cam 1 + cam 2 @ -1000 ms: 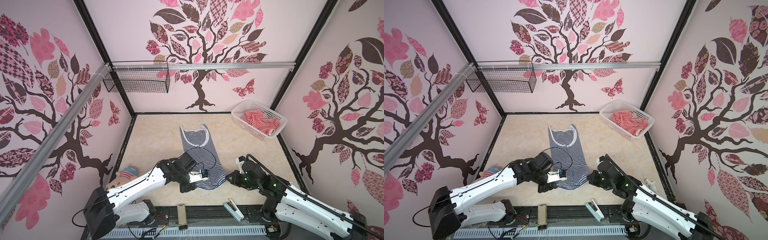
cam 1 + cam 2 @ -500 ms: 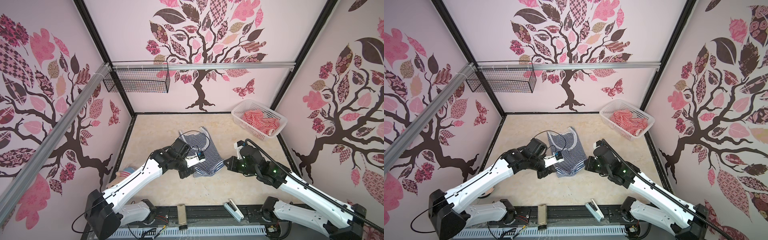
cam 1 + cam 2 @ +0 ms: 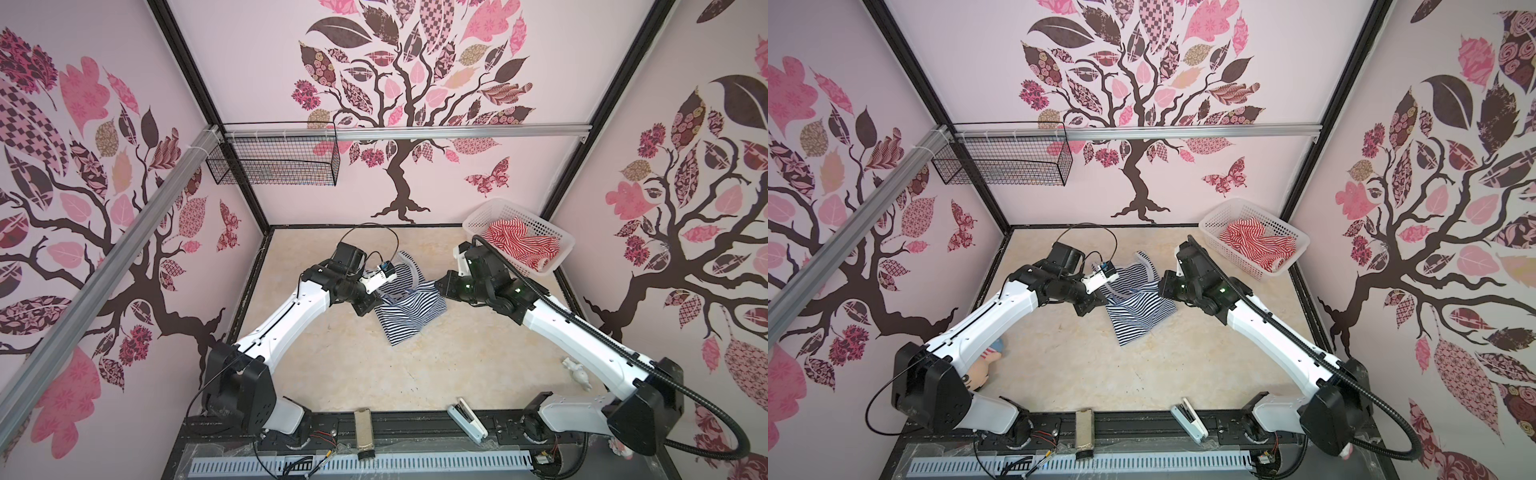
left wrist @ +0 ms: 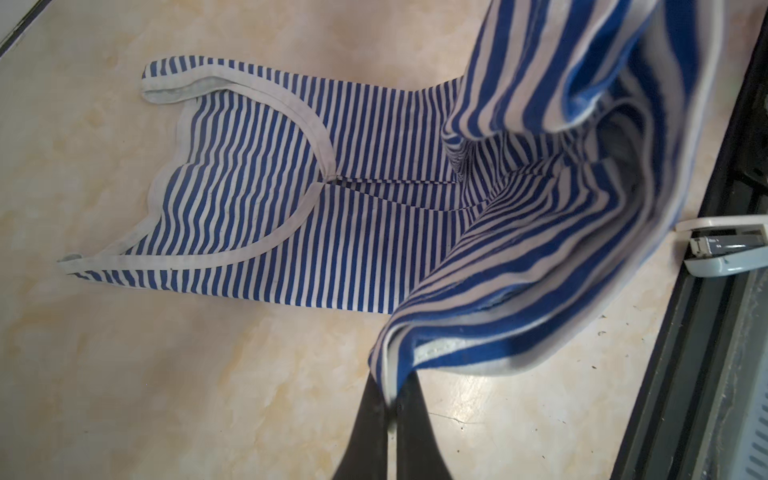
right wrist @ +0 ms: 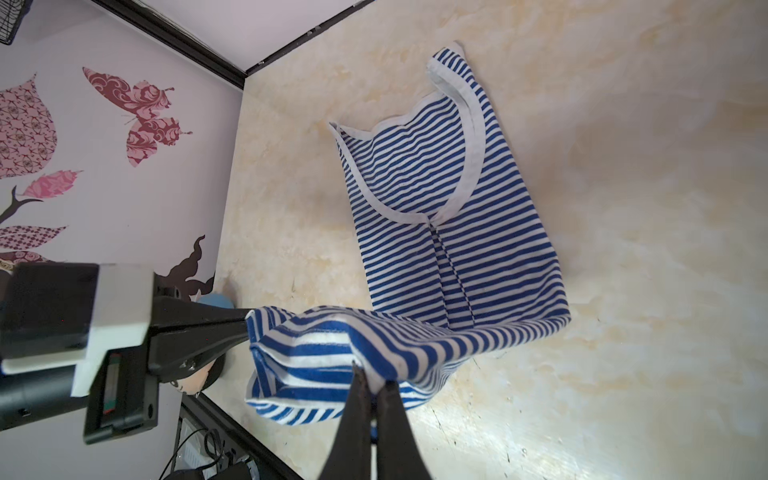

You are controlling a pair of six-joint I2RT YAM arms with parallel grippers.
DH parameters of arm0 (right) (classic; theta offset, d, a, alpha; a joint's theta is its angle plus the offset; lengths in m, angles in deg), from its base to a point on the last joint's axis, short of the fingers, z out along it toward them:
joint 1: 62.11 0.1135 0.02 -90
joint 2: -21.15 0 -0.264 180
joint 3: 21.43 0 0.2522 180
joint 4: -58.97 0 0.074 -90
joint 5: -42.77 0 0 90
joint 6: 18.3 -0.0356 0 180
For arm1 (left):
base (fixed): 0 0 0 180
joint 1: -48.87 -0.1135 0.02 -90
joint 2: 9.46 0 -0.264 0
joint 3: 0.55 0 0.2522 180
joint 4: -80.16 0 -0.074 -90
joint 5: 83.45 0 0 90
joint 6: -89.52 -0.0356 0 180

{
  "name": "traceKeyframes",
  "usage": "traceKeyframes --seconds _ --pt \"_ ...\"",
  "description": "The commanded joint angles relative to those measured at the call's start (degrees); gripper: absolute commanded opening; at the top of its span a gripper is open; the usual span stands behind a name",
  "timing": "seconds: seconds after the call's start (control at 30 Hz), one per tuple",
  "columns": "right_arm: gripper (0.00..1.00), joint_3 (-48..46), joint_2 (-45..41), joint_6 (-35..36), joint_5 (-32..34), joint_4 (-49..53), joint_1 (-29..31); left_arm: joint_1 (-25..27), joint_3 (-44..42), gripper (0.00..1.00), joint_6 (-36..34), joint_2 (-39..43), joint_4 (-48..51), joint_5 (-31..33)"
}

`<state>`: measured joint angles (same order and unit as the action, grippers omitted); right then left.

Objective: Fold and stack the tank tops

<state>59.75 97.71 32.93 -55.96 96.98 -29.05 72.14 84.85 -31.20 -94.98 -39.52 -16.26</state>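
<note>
I read the navy-and-white tank top (image 3: pixel 409 318) in the middle of the tabletop (image 3: pixel 353 374), its long axis running from far edge to near edge, straps toward the far edge. The strap half lies flat. The hem half rises off the surface and sags in a loose fold toward the near edge. My left gripper (image 4: pixel 388 395) is pinched tight on the left hem corner. My right gripper (image 5: pixel 374 384) is clamped just as tightly on the other corner, so the hem hangs between them above the cloth. The top has thin stripes, white binding at neck and armholes, and a crease down the centre. The red-and-white tank top (image 3: pixel 515 245) sits crumpled in the white basket (image 3: pixel 552 230) at the far right corner.
</note>
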Motion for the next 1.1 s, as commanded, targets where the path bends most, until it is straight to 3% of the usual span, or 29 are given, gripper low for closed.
traceKeyframes --seconds 0.0,0.43,1.03,1.07 --pt "0.0 3.92 4.54 2.48 -2.54 -1.37 -1.3 -2.04 3.54 0.0 -0.89 -2.2 -2.12 -3.9" --pt "0.0 11.82 25.49 4.43 -8.25 -5.55 -7.32 -5.6 10.01 0.0 -2.5 -19.34 -2.11 -0.11" --pt "0.0 27.64 44.86 7.16 -9.7 -1.08 -9.81 -5.69 11.92 0.0 3.34 -27.47 -6.28 10.84" --pt "0.03 28.11 45.27 7.13 -9.9 -0.96 -10.09 -5.69 12.26 0.1 4.04 -27.72 -6.64 11.83"
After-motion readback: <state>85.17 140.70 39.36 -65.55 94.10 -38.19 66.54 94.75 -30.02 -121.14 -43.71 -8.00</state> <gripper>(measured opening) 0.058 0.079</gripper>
